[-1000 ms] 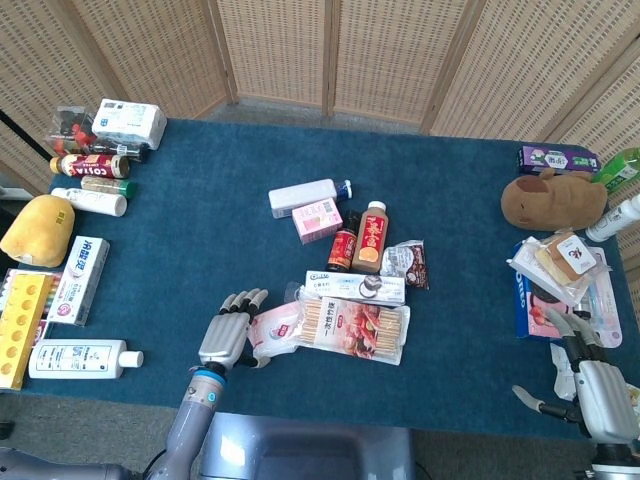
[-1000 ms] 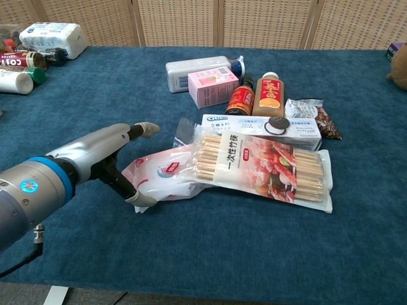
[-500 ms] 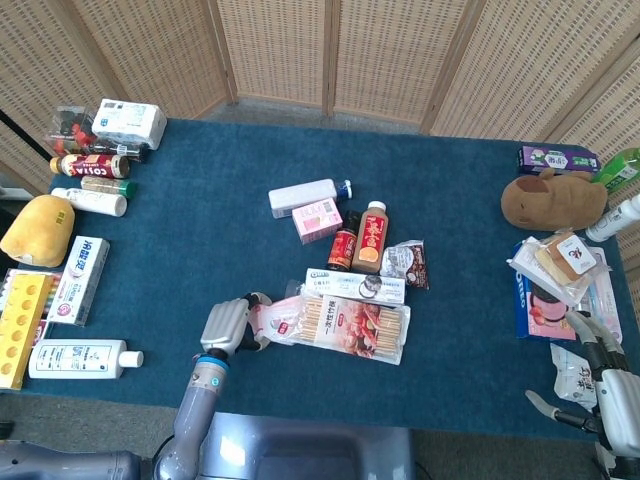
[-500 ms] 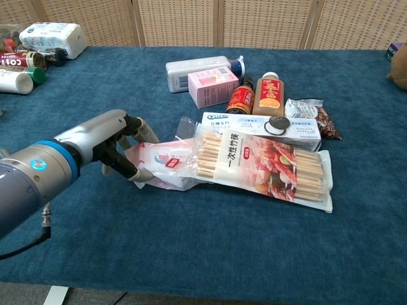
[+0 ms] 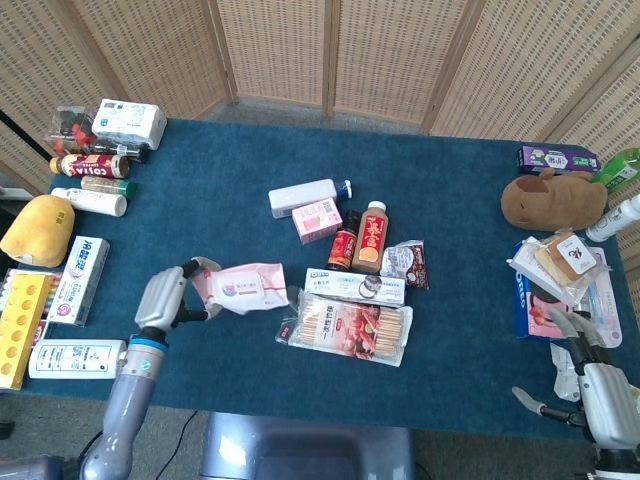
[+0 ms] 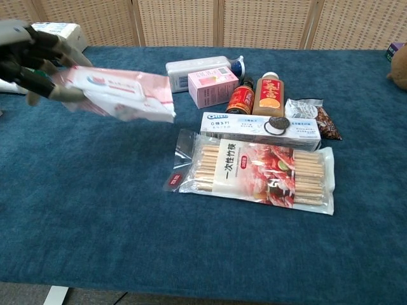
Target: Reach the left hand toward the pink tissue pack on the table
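The pink tissue pack (image 5: 240, 287) (image 6: 121, 93) is lifted off the blue table (image 5: 200, 230), held by its left end in my left hand (image 5: 166, 297) (image 6: 32, 57). It hangs roughly level, left of the chopstick packet (image 5: 347, 329) (image 6: 254, 169). My left hand's fingers are wrapped around the pack's edge. My right hand (image 5: 595, 385) is at the table's near right corner, fingers apart and holding nothing.
An Oreo box (image 5: 355, 286), two bottles (image 5: 358, 238), a pink box (image 5: 317, 219) and a white pack (image 5: 302, 197) lie mid-table. Bottles, boxes and a yellow plush (image 5: 36, 229) line the left edge. A brown plush (image 5: 552, 199) and packets sit at the right.
My left hand closed on the pink tissue pack, pulled it out from under the chopstick packet, and lifted it up and to the left. The right hand barely shifted.
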Controlling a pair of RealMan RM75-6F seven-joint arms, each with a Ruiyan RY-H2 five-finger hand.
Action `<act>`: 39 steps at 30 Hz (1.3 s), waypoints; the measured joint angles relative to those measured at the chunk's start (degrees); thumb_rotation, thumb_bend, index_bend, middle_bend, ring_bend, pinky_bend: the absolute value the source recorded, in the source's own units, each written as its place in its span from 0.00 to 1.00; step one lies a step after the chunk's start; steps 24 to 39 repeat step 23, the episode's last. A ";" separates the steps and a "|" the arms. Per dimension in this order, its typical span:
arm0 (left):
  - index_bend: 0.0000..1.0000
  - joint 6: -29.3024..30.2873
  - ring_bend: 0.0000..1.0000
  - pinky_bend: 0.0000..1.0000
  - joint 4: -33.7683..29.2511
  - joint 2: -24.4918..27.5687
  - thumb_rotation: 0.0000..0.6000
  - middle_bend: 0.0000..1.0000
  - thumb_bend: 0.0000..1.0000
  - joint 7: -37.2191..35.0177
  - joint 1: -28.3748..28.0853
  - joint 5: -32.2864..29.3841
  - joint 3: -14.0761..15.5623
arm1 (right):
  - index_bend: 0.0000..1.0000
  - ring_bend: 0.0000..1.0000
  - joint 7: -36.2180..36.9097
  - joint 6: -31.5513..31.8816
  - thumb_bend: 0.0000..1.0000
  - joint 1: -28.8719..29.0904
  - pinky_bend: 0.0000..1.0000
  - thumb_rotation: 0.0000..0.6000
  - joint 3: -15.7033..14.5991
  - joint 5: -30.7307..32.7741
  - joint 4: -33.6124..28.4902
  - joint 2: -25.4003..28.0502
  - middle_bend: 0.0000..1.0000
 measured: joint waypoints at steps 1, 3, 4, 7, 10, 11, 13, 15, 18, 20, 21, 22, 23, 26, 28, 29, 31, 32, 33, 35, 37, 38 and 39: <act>0.52 0.19 0.64 0.73 -1.19 1.97 1.00 0.42 0.38 -2.09 0.92 1.24 -0.33 | 0.00 0.00 -0.29 -0.19 0.04 0.11 0.00 0.98 0.03 0.00 -0.07 -0.14 0.00; 0.52 0.57 0.63 0.72 -2.80 4.79 1.00 0.42 0.38 -5.18 2.32 3.28 -0.79 | 0.00 0.00 -0.64 -0.38 0.04 0.23 0.00 0.98 0.09 0.02 -0.05 -0.39 0.00; 0.52 0.92 0.63 0.72 -3.77 6.50 1.00 0.42 0.38 -7.16 3.23 4.74 -1.05 | 0.00 0.00 -0.87 -0.51 0.04 0.30 0.00 0.98 0.12 0.08 0.00 -0.54 0.00; 0.52 2.09 0.62 0.72 -5.84 10.02 1.00 0.42 0.37 -11.48 5.26 8.68 -1.59 | 0.00 0.00 -1.09 -0.73 0.04 0.41 0.00 0.98 0.14 0.13 0.27 -0.94 0.00; 0.52 3.80 0.62 0.71 -7.67 12.59 1.00 0.42 0.37 -14.44 6.86 12.40 -1.98 | 0.00 0.00 -0.76 -0.68 0.05 0.37 0.00 0.98 0.15 0.24 0.70 -1.22 0.00; 0.51 4.40 0.62 0.71 -8.21 13.23 1.00 0.42 0.37 -15.13 7.26 13.39 -2.09 | 0.00 0.00 -0.67 -0.66 0.05 0.34 0.00 0.98 0.16 0.31 0.85 -1.32 0.00; 0.51 5.74 0.62 0.71 -9.45 14.62 1.00 0.42 0.37 -16.43 8.03 15.23 -2.34 | 0.00 0.00 -0.48 -0.67 0.05 0.31 0.00 0.98 0.13 0.37 1.12 -1.54 0.00; 0.51 6.38 0.61 0.70 -10.07 15.51 1.00 0.42 0.37 -17.20 8.35 16.02 -2.54 | 0.00 0.00 -0.41 -0.67 0.05 0.30 0.00 0.98 0.11 0.32 1.28 -1.69 0.00; 0.51 6.95 0.61 0.70 -10.51 16.17 1.00 0.42 0.37 -18.26 8.42 16.70 -2.78 | 0.00 0.00 -0.28 -0.69 0.05 0.27 0.00 0.98 0.09 0.42 1.51 -1.96 0.00; 0.51 7.06 0.61 0.70 -10.60 16.52 1.00 0.42 0.37 -18.43 8.20 16.83 -2.77 | 0.00 0.00 -0.39 -0.87 0.04 0.32 0.00 0.98 0.07 0.51 1.59 -2.02 0.00; 0.51 7.02 0.61 0.70 -10.65 16.61 1.00 0.42 0.37 -18.44 8.06 16.75 -2.73 | 0.00 0.00 -0.40 -0.88 0.04 0.33 0.00 0.98 0.06 0.48 1.59 -2.04 0.00; 0.51 6.95 0.61 0.70 -10.69 16.70 1.00 0.42 0.37 -18.43 7.86 16.67 -2.67 | 0.00 0.00 -0.37 -0.84 0.05 0.32 0.00 0.98 0.08 0.49 1.61 -2.06 0.00; 0.51 6.93 0.61 0.70 -10.72 16.75 1.00 0.42 0.37 -18.39 7.72 16.63 -2.62 | 0.00 0.00 -0.34 -0.81 0.05 0.31 0.00 0.98 0.10 0.55 1.64 -2.07 0.00; 0.51 6.93 0.61 0.70 -10.72 16.75 1.00 0.42 0.37 -18.39 7.72 16.63 -2.62 | 0.00 0.00 -0.34 -0.81 0.05 0.31 0.00 0.98 0.10 0.55 1.64 -2.07 0.00; 0.51 6.93 0.61 0.70 -10.72 16.75 1.00 0.42 0.37 -18.39 7.72 16.63 -2.62 | 0.00 0.00 -0.34 -0.81 0.05 0.31 0.00 0.98 0.10 0.55 1.64 -2.07 0.00; 0.51 6.93 0.61 0.70 -10.72 16.75 1.00 0.42 0.37 -18.39 7.72 16.63 -2.62 | 0.00 0.00 -0.34 -0.81 0.05 0.31 0.00 0.98 0.10 0.55 1.64 -2.07 0.00; 0.51 6.93 0.61 0.70 -10.72 16.75 1.00 0.42 0.37 -18.39 7.72 16.63 -2.62 | 0.00 0.00 -0.34 -0.81 0.05 0.31 0.00 0.98 0.10 0.55 1.64 -2.07 0.00; 0.51 6.93 0.61 0.70 -10.72 16.75 1.00 0.42 0.37 -18.39 7.72 16.63 -2.62 | 0.00 0.00 -0.34 -0.81 0.05 0.31 0.00 0.98 0.10 0.55 1.64 -2.07 0.00; 0.51 6.93 0.61 0.70 -10.72 16.75 1.00 0.42 0.37 -18.39 7.72 16.63 -2.62 | 0.00 0.00 -0.34 -0.81 0.05 0.31 0.00 0.98 0.10 0.55 1.64 -2.07 0.00; 0.51 6.93 0.61 0.70 -10.72 16.75 1.00 0.42 0.37 -18.39 7.72 16.63 -2.62 | 0.00 0.00 -0.34 -0.81 0.05 0.31 0.00 0.98 0.10 0.55 1.64 -2.07 0.00; 0.51 6.93 0.61 0.70 -10.72 16.75 1.00 0.42 0.37 -18.39 7.72 16.63 -2.62 | 0.00 0.00 -0.34 -0.81 0.05 0.31 0.00 0.98 0.10 0.55 1.64 -2.07 0.00; 0.51 6.93 0.61 0.70 -10.72 16.75 1.00 0.42 0.37 -18.39 7.72 16.63 -2.62 | 0.00 0.00 -0.34 -0.81 0.05 0.31 0.00 0.98 0.10 0.55 1.64 -2.07 0.00; 0.51 6.93 0.61 0.70 -10.72 16.75 1.00 0.42 0.37 -18.39 7.72 16.63 -2.62 | 0.00 0.00 -0.34 -0.81 0.05 0.31 0.00 0.98 0.10 0.55 1.64 -2.07 0.00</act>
